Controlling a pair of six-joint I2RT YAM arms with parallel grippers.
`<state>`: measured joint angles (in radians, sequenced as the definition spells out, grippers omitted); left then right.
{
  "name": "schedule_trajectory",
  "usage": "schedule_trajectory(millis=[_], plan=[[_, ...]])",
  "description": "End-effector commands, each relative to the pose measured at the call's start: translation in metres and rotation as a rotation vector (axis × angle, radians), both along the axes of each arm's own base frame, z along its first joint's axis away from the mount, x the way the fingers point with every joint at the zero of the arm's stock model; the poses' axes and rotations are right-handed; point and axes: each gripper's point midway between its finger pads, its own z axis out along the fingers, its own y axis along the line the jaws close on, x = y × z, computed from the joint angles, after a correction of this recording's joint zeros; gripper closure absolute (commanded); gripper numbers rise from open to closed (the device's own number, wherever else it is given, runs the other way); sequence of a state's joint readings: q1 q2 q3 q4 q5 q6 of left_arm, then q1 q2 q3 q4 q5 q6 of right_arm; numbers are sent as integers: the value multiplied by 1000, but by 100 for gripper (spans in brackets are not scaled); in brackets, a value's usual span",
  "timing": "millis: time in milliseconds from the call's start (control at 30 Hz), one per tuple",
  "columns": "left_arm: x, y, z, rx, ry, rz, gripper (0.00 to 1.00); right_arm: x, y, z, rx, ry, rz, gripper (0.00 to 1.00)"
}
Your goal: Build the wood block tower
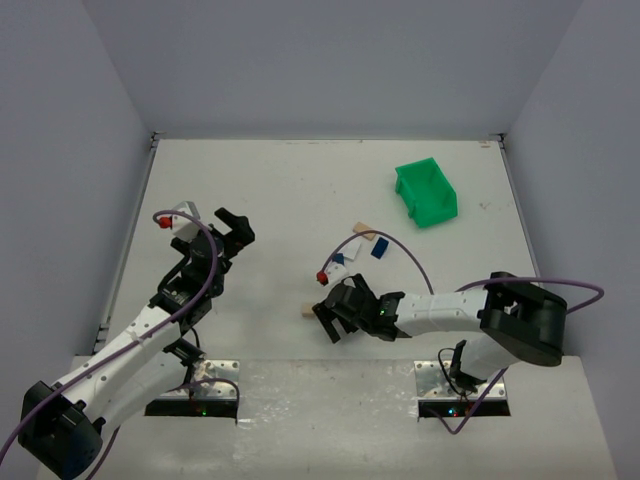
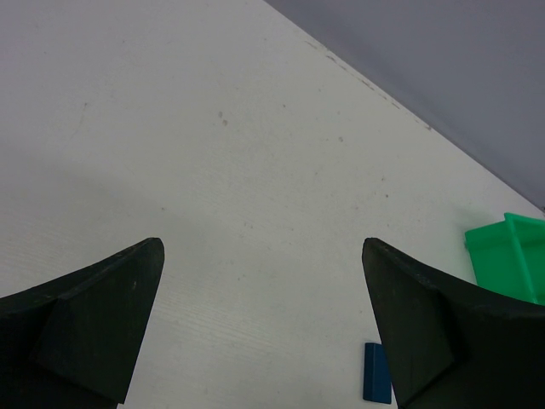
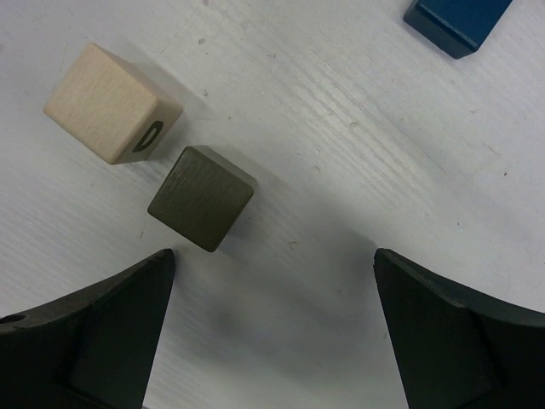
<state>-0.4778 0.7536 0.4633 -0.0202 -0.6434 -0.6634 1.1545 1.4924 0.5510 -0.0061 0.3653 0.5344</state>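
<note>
The wood block tower is only loose pieces lying apart on the white table. In the right wrist view a tan cube (image 3: 111,104) and a dark grey cube (image 3: 202,198) sit corner to corner, just ahead of my left fingertip (image 3: 162,260). A dark blue piece (image 3: 458,21) lies farther off. My right gripper (image 3: 272,256) (image 1: 328,322) hangs open above bare table, holding nothing. From above, the tan cube (image 1: 308,311) pokes out beside it, with a pale plank (image 1: 362,230) and a blue piece (image 1: 378,247) beyond. My left gripper (image 1: 238,226) (image 2: 262,247) is open and empty, a blue piece (image 2: 375,372) far off past its right finger.
A green plastic bin (image 1: 427,192) (image 2: 511,264) stands at the back right of the table. Grey walls close in the table on the left, the far side and the right. Purple cables loop off both arms.
</note>
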Motion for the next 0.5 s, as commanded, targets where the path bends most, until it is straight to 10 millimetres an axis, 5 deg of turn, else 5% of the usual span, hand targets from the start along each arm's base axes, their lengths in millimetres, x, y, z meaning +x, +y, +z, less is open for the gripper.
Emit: schedule_trajectory(millis=[0, 467], plan=[[5, 2, 16, -22, -49, 18, 0, 4, -12, -8, -71, -26, -21, 1], [4, 2, 17, -23, -53, 15, 0, 17, -19, -10, -92, -54, -94, 1]])
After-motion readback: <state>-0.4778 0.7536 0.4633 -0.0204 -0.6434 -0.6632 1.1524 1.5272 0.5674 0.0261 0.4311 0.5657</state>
